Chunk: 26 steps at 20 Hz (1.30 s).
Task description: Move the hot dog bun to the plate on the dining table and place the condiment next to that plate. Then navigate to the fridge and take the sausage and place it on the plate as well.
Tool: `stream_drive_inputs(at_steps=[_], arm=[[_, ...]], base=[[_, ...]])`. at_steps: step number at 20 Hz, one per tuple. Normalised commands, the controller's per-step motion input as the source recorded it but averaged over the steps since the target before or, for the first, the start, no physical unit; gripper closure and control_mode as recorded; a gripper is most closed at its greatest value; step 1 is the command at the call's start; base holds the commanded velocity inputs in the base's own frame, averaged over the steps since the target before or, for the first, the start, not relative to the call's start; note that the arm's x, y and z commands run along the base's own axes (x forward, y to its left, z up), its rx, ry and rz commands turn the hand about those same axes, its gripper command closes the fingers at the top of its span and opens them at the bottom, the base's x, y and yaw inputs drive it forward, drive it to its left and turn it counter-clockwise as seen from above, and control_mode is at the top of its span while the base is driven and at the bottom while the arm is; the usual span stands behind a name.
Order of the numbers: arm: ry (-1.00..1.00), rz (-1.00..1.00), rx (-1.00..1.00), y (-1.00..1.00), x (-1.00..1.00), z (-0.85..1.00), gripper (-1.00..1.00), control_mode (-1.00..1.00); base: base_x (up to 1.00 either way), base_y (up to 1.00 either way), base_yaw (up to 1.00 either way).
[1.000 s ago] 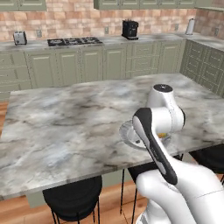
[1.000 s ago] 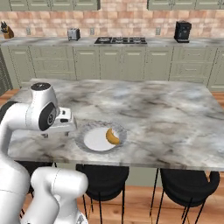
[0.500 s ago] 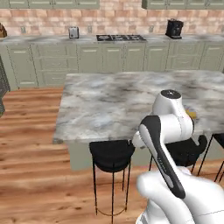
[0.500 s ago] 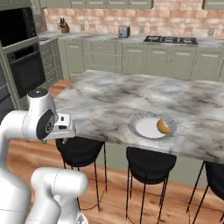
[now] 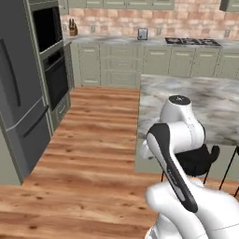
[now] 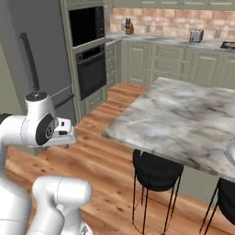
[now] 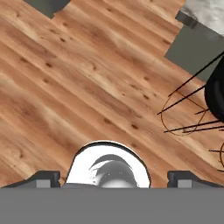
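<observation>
The fridge (image 5: 18, 116) stands at the far left with its grey doors shut, and it also fills the upper left of the right base view (image 6: 41, 50). The sausage is hidden. The dining table (image 5: 191, 95) with its marble top lies to the right (image 6: 183, 117). A sliver of the plate (image 6: 232, 153) shows at the right edge. The hot dog bun and the condiment are out of view. My gripper (image 7: 113, 180) points down at the wooden floor, open, its fingertips (image 7: 43, 178) wide apart with nothing between them.
A black wall oven (image 5: 51, 60) stands next to the fridge (image 6: 89, 46). Black stools (image 6: 156, 172) sit under the table's edge (image 7: 216, 92). A back counter carries a toaster (image 5: 143, 33) and a knife block (image 6: 128, 27). Wooden floor (image 5: 93, 140) lies between table and fridge.
The whole picture has swung left as the base turned: table and plate slid to the right, fridge and oven came into view. The gripper stays open.
</observation>
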Motion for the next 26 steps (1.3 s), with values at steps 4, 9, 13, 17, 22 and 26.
stream_drive_inputs(at_steps=[4,9,13,17,22,26], arm=[[0.0,0.0,0.0,0.0,0.0,0.0,-1.0,1.0],[0.0,0.0,0.0,0.0,0.0,0.0,-1.0,1.0],[0.0,0.0,0.0,0.0,0.0,0.0,-1.0,1.0],[0.0,0.0,0.0,0.0,0.0,0.0,-1.0,1.0],[0.0,0.0,0.0,0.0,0.0,0.0,-1.0,1.0],[0.0,0.0,0.0,0.0,0.0,0.0,-1.0,1.0]], base=[[0.81,1.0,-0.1],[0.96,1.0,-0.29],[0.99,0.82,-0.47],[0.98,0.71,-0.48],[1.0,0.47,-0.44],[1.0,0.32,-0.36]])
